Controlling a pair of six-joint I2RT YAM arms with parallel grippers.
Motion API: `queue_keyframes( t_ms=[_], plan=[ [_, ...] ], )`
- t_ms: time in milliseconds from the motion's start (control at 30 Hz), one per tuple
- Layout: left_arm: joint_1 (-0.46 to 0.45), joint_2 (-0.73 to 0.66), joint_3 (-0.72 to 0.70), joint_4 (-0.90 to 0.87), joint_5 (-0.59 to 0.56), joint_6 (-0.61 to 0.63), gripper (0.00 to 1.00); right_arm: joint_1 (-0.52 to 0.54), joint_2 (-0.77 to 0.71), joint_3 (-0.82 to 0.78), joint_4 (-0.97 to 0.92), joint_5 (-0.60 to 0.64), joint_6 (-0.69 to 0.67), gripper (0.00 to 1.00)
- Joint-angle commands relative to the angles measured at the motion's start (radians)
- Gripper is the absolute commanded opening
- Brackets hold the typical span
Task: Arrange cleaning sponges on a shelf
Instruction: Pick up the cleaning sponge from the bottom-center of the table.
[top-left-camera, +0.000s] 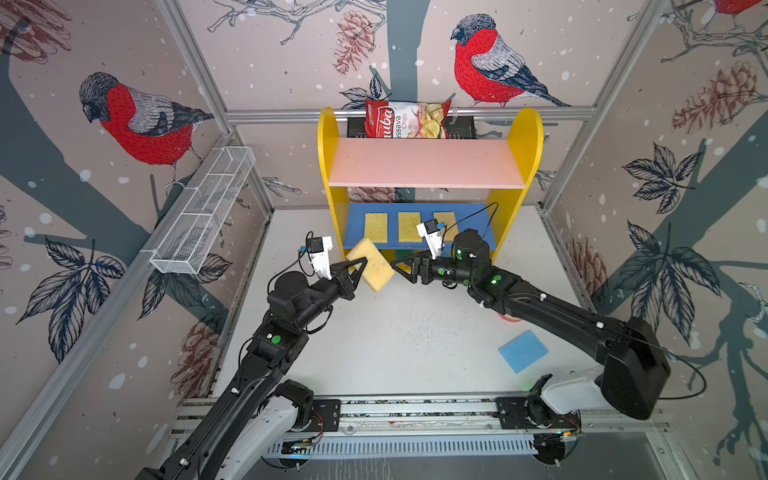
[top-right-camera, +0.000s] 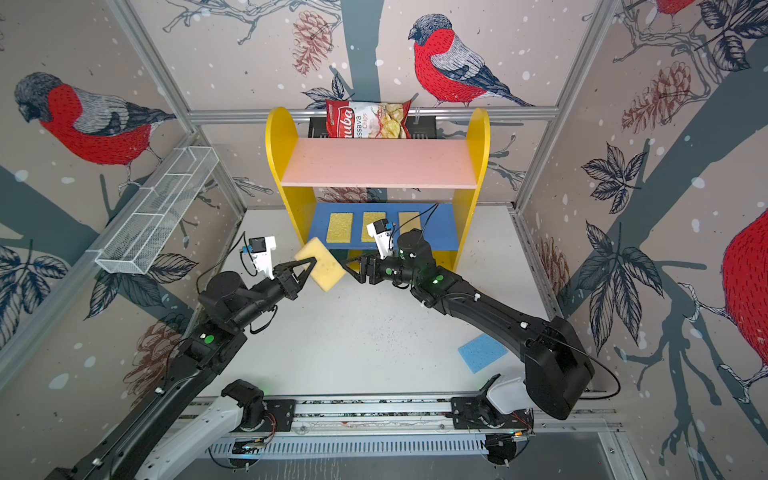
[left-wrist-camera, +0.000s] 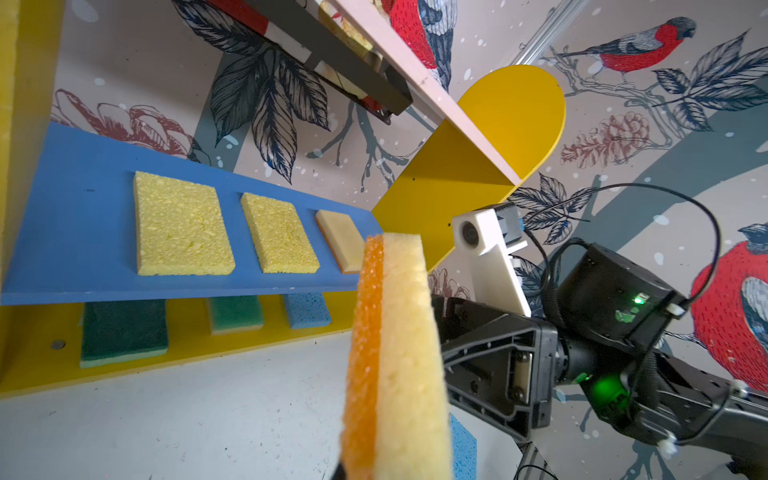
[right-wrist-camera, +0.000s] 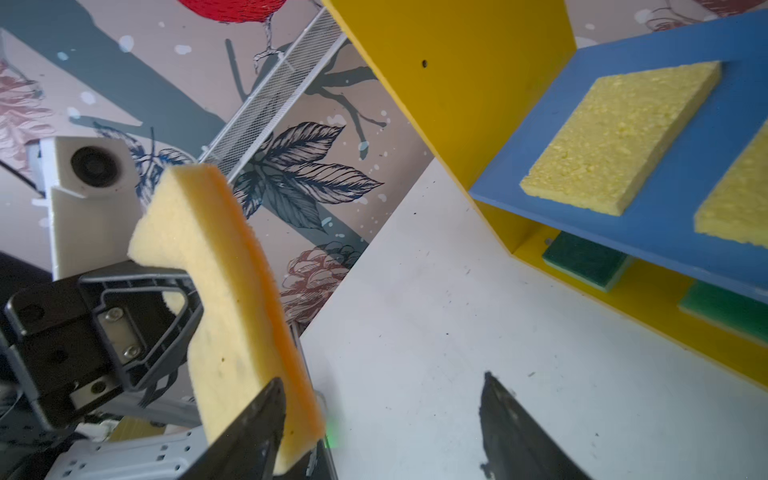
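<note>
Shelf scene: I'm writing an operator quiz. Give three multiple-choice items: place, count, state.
1. Where is the loose light blue sponge? A on the pink board; B on the table; C in the wire basket.
2. How many sponges lie on the blue board? A one; B three; C five.
3. The left hand is: A shut on the yellow-and-orange sponge; B open, empty; C out of view.
B: it lies flat on the table. B: the left wrist view shows three in a row. A: it pinches the sponge's edge.
</note>
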Motion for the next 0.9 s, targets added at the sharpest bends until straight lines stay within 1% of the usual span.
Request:
queue_keyframes(
  t_ms=[0,133,300,433,600,667,733,867],
  plan=[
    [0.003,0.001,0.012,0.029,0.032,0.009,0.01,0.001,-0.021,-0.011,0.109,-0.122,0.043,0.74],
    [0.002,0.013,0.01,0.035,0.044,0.003,0.01,0.016,-0.034,-0.025,0.145,-0.181,0.049,0.74],
    [0.002,0.022,0.014,0.059,0.071,-0.011,0.01,0.023,-0.051,-0.05,0.178,-0.198,0.063,0.72],
    [0.003,0.022,0.026,0.066,0.088,-0.017,0.01,0.027,-0.058,-0.055,0.192,-0.217,0.071,0.65],
    [0.003,0.024,0.035,0.066,0.096,-0.021,0.01,0.037,-0.032,-0.035,0.192,-0.25,0.08,0.52],
    [0.003,0.024,0.036,0.07,0.098,-0.023,0.01,0.038,-0.021,-0.034,0.193,-0.255,0.087,0.44],
    [0.004,0.026,0.037,0.068,0.099,-0.023,0.01,0.038,-0.018,-0.037,0.206,-0.257,0.097,0.31],
    [0.003,0.028,0.039,0.055,0.095,-0.017,0.04,0.038,-0.016,-0.03,0.212,-0.261,0.107,0.17]
  ],
)
